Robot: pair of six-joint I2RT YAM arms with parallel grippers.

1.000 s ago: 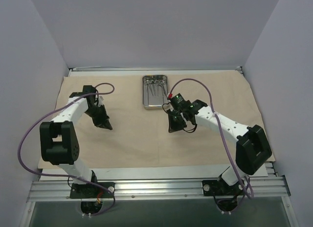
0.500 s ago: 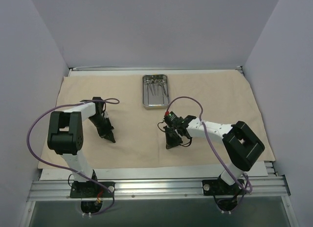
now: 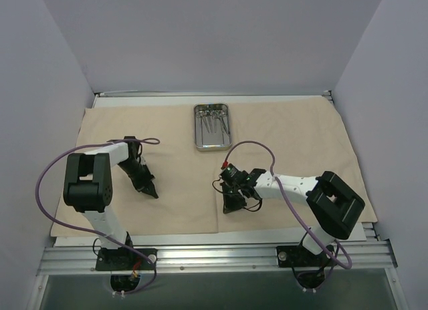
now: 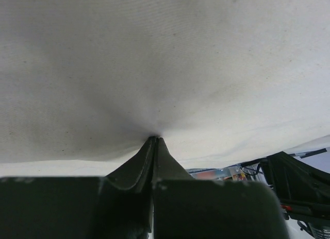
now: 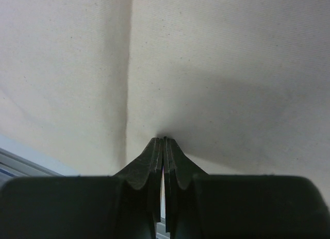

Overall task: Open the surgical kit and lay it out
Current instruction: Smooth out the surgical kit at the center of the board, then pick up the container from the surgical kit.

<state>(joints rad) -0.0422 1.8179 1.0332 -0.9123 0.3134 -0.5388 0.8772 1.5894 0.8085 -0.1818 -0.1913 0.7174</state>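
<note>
Upper centre of the overhead view, the steel tray (image 3: 212, 143) holds its silver instruments (image 3: 214, 120) on the spread beige cloth wrap (image 3: 182, 180). Both arms have drawn toward the lower frame; the left gripper (image 3: 153, 192) and right gripper (image 3: 228, 207), fingers pressed together, each press on the cloth, apparently tugging it flat

Even, soft light; blurred wrist foregrounds.
</note>
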